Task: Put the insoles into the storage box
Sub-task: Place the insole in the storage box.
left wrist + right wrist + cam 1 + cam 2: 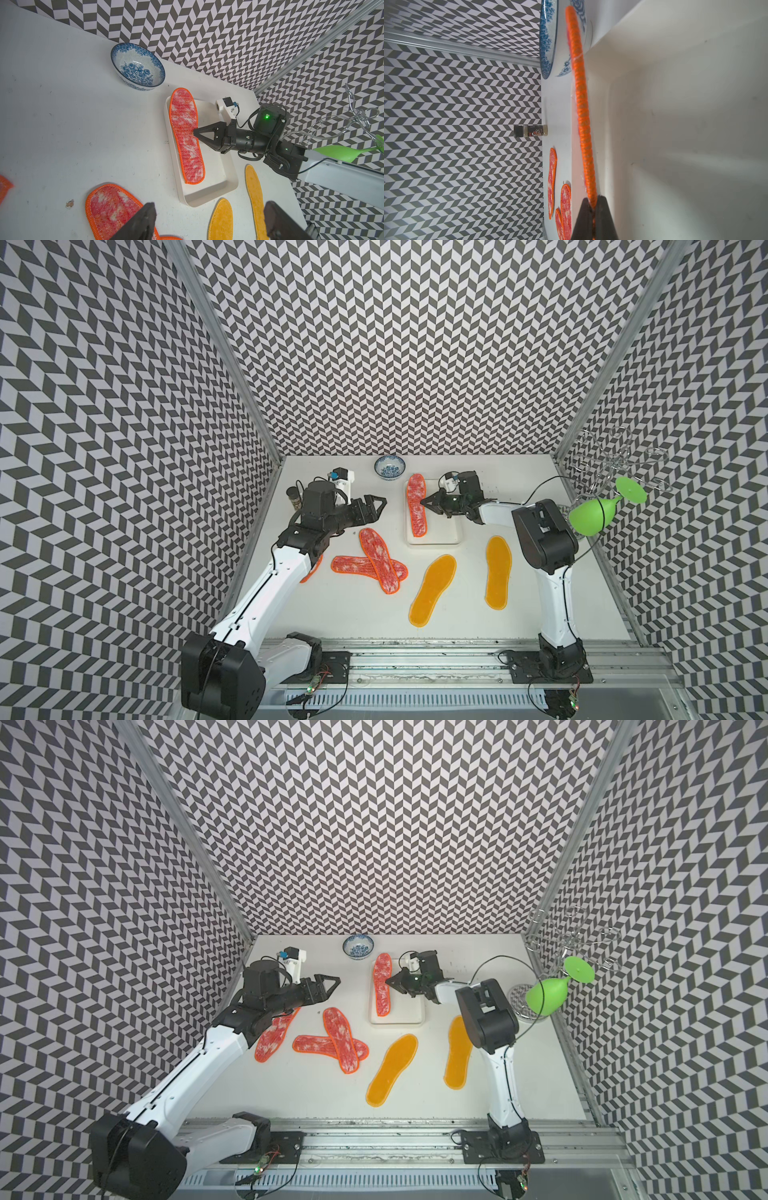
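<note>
- Red-and-white mottled insole: lies lengthwise along the left side of the storage box, its toe reaching over the far rim toward the bowl.
- Your right tool: clamped together on that insole's orange stitched edge, about mid-length, as the right wrist view confirms.
- Your left tool: jaws apart, holding nothing, raised above the desk left of the box.
- Crossed pair of mottled insoles: on the desk near the left arm; you find a third mottled insole partly under that arm.
- Two yellow insoles: flat on the desk, in front of the box, apart from each other.
</note>
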You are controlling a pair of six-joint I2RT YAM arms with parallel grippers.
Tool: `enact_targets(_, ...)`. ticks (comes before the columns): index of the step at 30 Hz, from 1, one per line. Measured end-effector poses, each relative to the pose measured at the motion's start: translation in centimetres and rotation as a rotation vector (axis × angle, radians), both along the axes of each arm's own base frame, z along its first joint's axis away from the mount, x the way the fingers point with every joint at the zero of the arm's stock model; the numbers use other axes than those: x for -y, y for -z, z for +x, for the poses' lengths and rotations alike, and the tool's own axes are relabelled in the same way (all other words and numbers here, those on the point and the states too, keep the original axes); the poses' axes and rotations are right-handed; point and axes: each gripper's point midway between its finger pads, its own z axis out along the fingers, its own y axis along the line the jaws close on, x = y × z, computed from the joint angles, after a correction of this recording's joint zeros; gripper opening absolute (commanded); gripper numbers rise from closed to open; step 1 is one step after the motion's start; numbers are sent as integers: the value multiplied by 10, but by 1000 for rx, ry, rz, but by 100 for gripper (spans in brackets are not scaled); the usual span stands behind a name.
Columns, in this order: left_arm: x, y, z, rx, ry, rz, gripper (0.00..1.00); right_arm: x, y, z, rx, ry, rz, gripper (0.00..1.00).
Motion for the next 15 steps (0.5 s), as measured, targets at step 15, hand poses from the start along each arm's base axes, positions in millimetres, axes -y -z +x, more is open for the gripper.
enact_targets(15,3,11,2,-30,24,4,86,2,32,-28,-90,-19,-40,0)
